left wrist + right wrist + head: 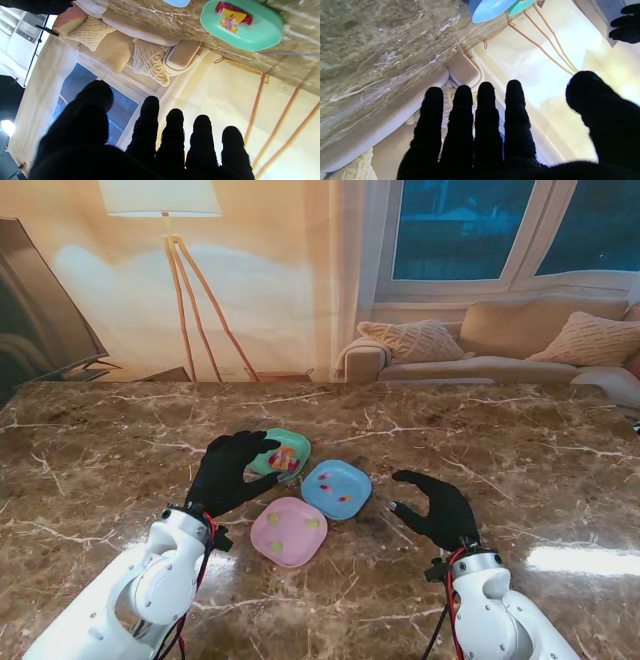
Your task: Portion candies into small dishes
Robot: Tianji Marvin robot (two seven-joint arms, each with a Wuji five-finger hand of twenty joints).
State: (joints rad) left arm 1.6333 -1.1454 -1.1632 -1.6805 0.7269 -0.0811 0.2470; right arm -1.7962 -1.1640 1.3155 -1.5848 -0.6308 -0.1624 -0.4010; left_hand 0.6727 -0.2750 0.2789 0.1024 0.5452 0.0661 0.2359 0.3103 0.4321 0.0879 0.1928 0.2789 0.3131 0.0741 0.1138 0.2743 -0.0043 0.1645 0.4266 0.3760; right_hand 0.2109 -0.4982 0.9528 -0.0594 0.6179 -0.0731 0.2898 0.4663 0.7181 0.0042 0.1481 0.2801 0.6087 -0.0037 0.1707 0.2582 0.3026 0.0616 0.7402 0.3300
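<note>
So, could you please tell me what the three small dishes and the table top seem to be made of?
The green dish, blue dish and pink dish look like plastic or melamine: flat solid pastel colours, smooth rounded rims, a soft sheen. The table top looks like polished brown marble or a marble-look surface: pale veins run through it and it mirrors the window light. Either could be an imitation; the pictures cannot settle that.

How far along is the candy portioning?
Done: the pink dish and blue dish each hold a few candies. The green dish holds wrapped candy. Left hand hovers open by it; right hand open, idle.
</note>
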